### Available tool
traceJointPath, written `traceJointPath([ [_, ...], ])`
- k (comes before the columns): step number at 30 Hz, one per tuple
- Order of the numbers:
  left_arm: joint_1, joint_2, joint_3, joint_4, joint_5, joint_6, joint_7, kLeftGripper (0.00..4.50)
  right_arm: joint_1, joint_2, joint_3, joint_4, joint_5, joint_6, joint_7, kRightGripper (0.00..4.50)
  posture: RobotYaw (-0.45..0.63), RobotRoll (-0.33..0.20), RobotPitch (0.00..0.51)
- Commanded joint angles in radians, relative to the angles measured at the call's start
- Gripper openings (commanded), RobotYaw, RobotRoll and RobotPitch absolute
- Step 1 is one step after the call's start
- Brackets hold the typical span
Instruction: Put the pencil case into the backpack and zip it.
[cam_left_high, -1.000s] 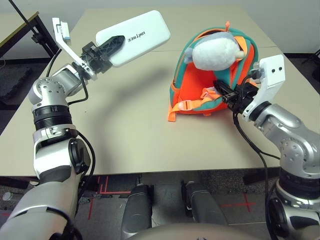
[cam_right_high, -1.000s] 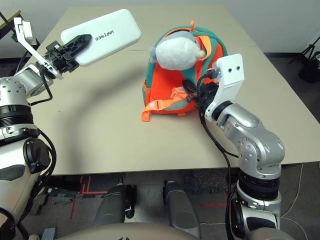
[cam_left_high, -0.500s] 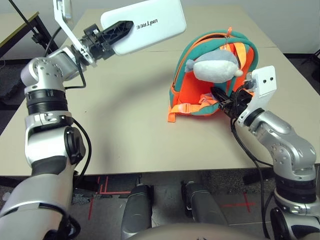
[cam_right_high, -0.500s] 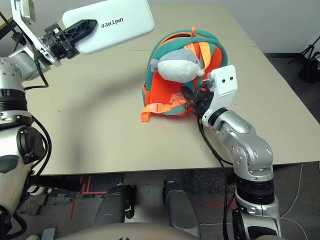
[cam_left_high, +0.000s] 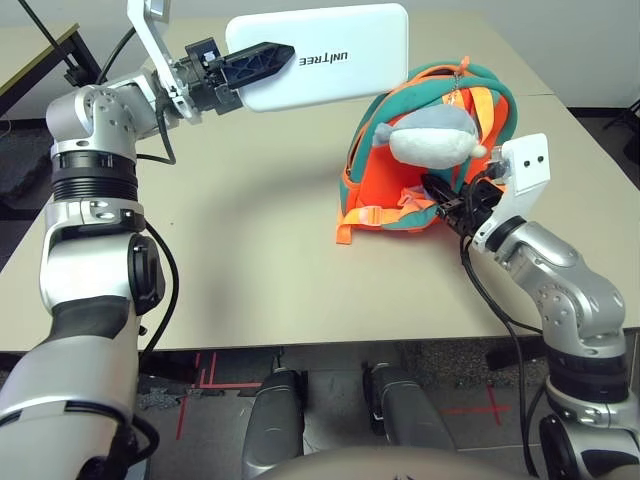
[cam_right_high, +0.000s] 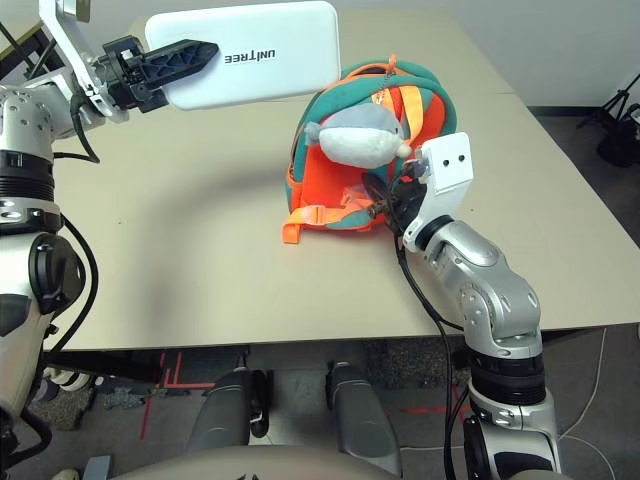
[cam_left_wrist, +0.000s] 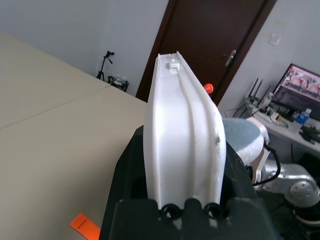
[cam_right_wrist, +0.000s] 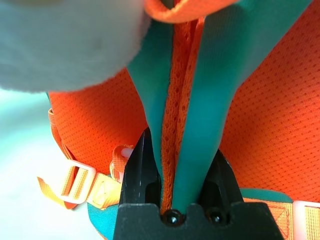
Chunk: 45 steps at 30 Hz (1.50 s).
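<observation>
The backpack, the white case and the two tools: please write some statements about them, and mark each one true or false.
1. The left tool grips the white pencil case. True.
2. The pencil case lies flat on the table. False: it is held up above the table.
3. The right tool is closed on a strap of the backpack. True.
4. The plush toy is inside the backpack. False: it hangs on the outside.

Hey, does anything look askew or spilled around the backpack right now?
Nothing looks spilled or damaged. The backpack leans a little askew on the table, its plush toy lying across the front, but nothing really stands out.
</observation>
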Motion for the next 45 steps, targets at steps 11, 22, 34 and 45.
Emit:
traceJointPath([
  [11,-0.076,0.011,-0.110,0.107,0.120,-0.016,-0.251,1.22,0.006,-0.002,0.004,0.040,-0.019,0.000,-0.004,0.57,-0.22,0.000,0.107],
  [22,-0.102,-0.024,-0.187,0.185,0.268,-0.178,-0.243,1.22,-0.016,0.001,0.002,0.054,-0.018,0.004,-0.007,0.57,-0.21,0.000,0.106],
  [34,-0.219,-0.258,-0.211,0.405,0.437,-0.502,-0.056,1.22,-0.025,0.009,0.011,0.058,-0.022,0.003,-0.009,0.57,-0.21,0.000,0.112],
  [45,-0.269,-0.314,-0.133,0.491,0.451,-0.548,0.034,3.42,-0.029,0.033,0.020,0.057,-0.032,0.000,-0.015,0.57,-0.22,0.000,0.115],
])
